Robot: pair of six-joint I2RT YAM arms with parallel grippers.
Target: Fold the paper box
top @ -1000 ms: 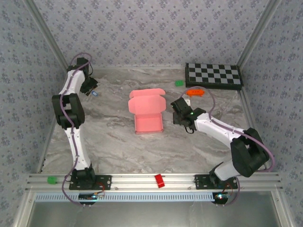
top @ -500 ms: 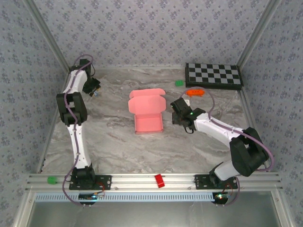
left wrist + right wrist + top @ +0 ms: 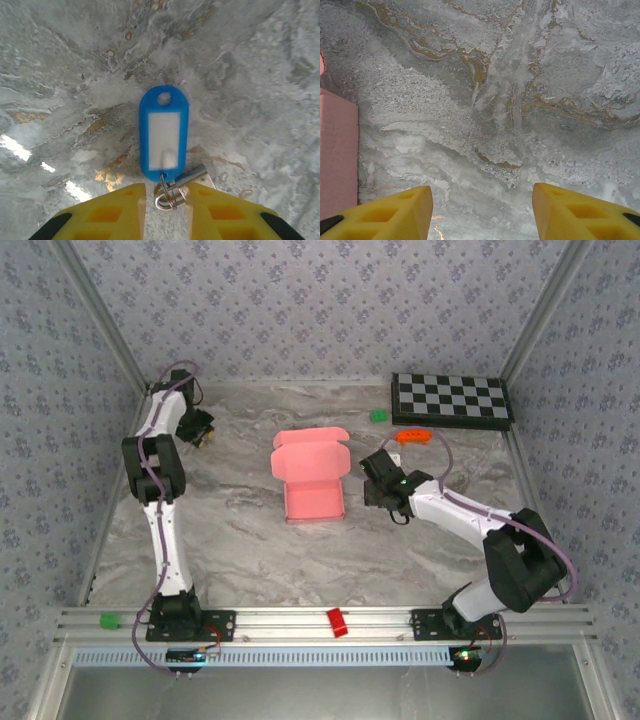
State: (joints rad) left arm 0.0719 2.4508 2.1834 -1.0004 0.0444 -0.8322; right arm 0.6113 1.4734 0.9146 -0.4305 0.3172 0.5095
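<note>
Centrally, the pink card paper box (image 3: 312, 480) lies (lid open); right gripper (image 3: 482, 200) gapes beside it; left gripper (image 3: 166, 194), narrowly parted, straddles the ring of a blue plastic key tag (image 3: 164, 134).

Desk (image 3: 250, 550), grey marbled top. On it I count:
- pink paper box (image 3: 311, 483), centre, lid open
- chequered board (image 3: 451, 398), far right corner
- green block (image 3: 378, 416) and orange toy (image 3: 412, 436), near that board
- blue key tag (image 3: 163, 132) with metal ring

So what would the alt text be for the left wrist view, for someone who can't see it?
A blue key tag with a blank white label lies on a grey marbled table, its metal ring between the left gripper's two yellow fingers.
</note>
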